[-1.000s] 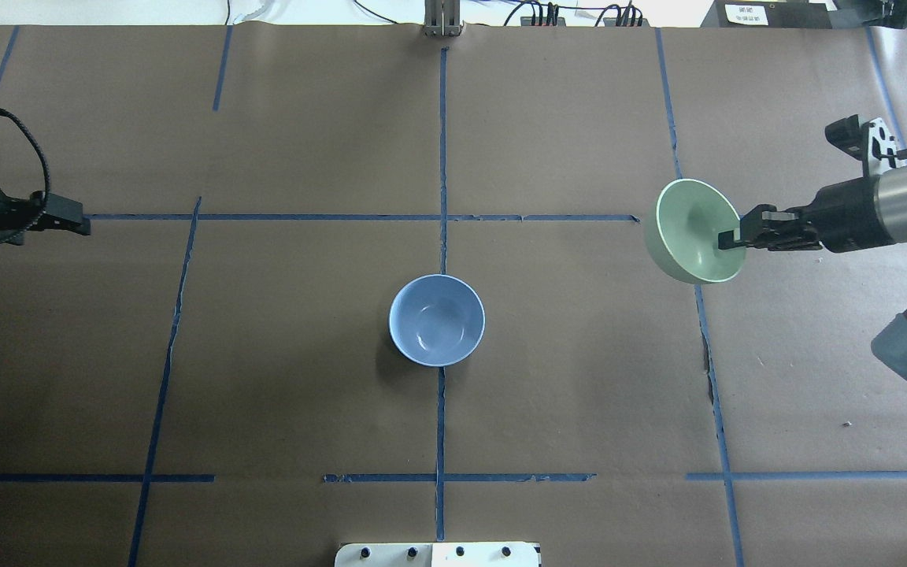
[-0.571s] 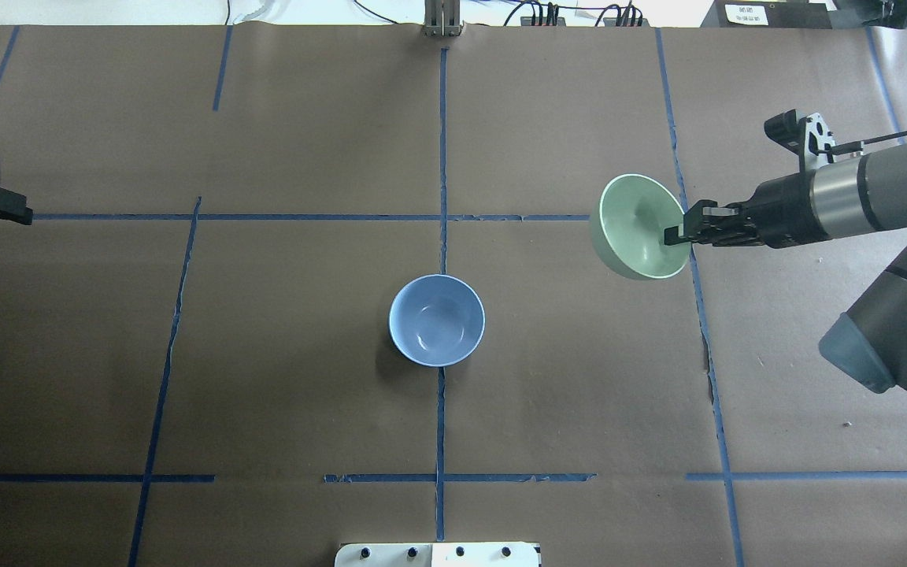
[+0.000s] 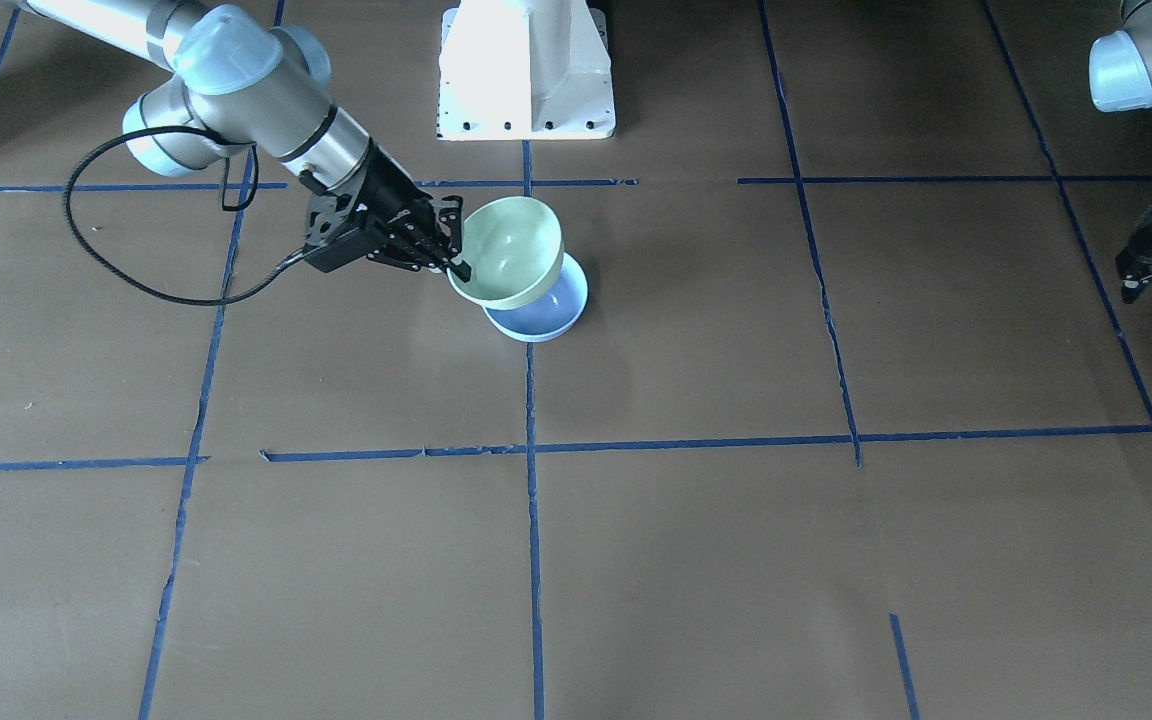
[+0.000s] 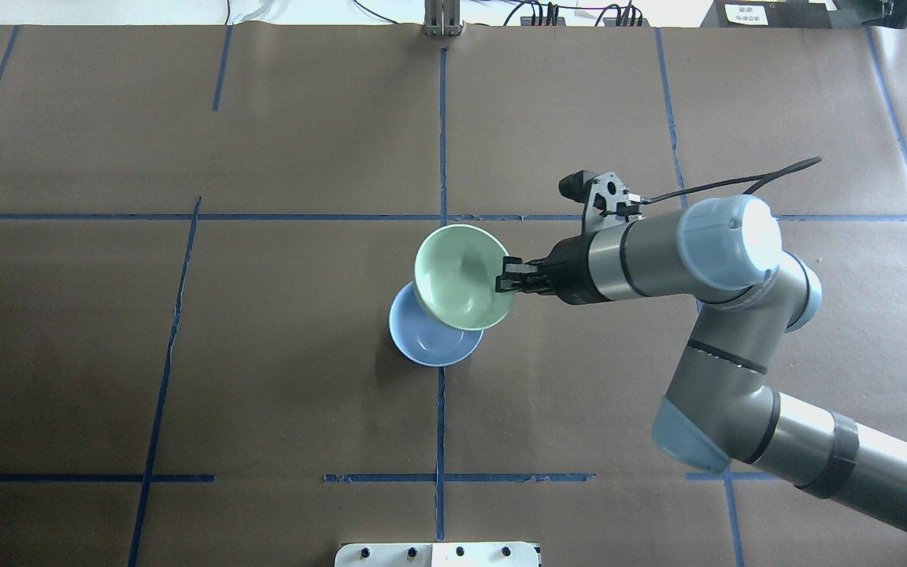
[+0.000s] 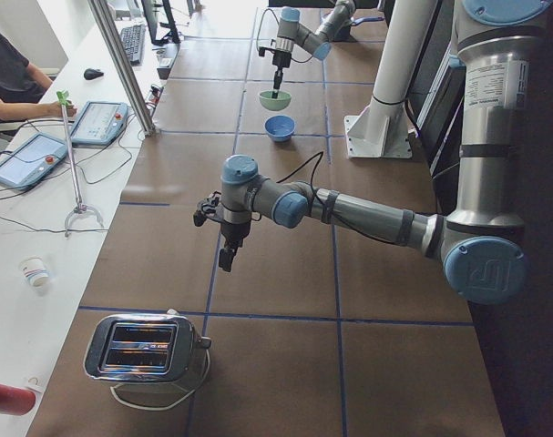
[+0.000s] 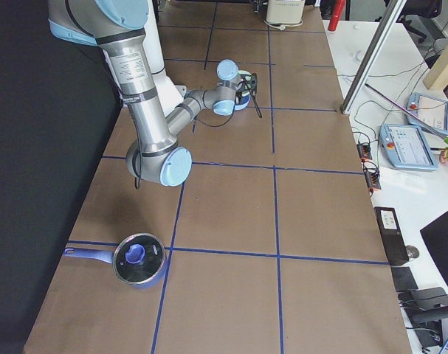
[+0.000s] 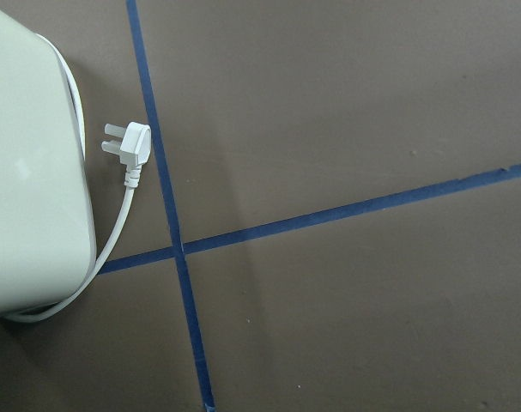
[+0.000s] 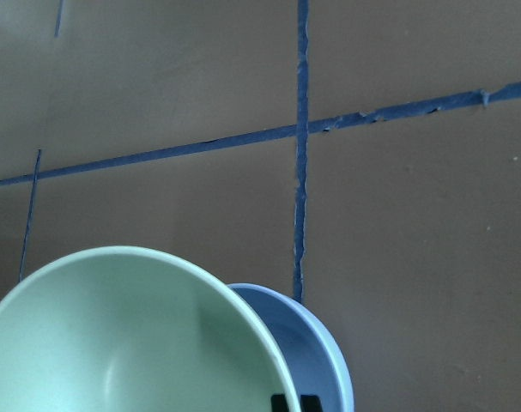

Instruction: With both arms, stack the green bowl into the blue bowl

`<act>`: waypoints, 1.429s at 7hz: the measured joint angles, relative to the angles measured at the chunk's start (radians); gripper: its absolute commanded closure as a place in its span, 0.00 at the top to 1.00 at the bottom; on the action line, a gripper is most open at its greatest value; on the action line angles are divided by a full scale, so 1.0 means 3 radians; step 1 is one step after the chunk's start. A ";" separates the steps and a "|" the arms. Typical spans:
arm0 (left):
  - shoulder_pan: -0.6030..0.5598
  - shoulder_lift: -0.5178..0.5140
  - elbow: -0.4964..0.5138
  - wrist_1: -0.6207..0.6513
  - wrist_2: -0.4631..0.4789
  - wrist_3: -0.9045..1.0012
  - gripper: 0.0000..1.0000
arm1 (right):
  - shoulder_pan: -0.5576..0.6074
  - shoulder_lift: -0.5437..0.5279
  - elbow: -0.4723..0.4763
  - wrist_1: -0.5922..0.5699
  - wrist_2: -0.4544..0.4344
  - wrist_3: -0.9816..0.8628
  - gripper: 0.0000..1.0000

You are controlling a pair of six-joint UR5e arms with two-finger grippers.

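Mint-green and glossy, the smooth round green bowl (image 4: 460, 276) hangs tilted in the air over part of the pale periwinkle, plain round blue bowl (image 4: 428, 347). In the left side view the two are apart. The blue bowl sits upright on the brown paper-covered table (image 4: 264, 354), on the central blue tape line (image 4: 442, 142). The black two-finger right gripper (image 4: 507, 277) is pinched narrow on the green bowl's rim. The black left gripper (image 5: 226, 259) hangs well away, near a chrome toaster (image 5: 147, 347). Whether its fingers are spread cannot be told.
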 measured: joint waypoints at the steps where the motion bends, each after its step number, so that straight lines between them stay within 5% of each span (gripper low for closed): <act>1: -0.0002 -0.0002 0.0021 -0.0004 0.0000 0.0011 1.00 | -0.0093 0.0049 -0.0001 -0.0094 -0.0086 0.0003 0.02; 6: -0.0004 -0.0006 0.0032 -0.0008 0.0000 0.0016 1.00 | -0.0166 0.0066 -0.0025 -0.0145 -0.0165 0.0004 0.06; 7: -0.0004 -0.0007 0.0034 -0.0010 0.0000 0.0016 1.00 | -0.0157 0.0068 -0.0028 -0.0167 -0.0190 0.0004 0.19; 8: -0.0004 -0.0008 0.0038 -0.0012 0.0000 0.0016 1.00 | -0.0155 0.0078 -0.0029 -0.0222 -0.0209 0.0006 0.98; 10: -0.0004 -0.0004 0.0041 -0.0023 0.0000 0.0016 1.00 | -0.0150 0.0112 -0.0026 -0.0297 -0.0231 0.0146 1.00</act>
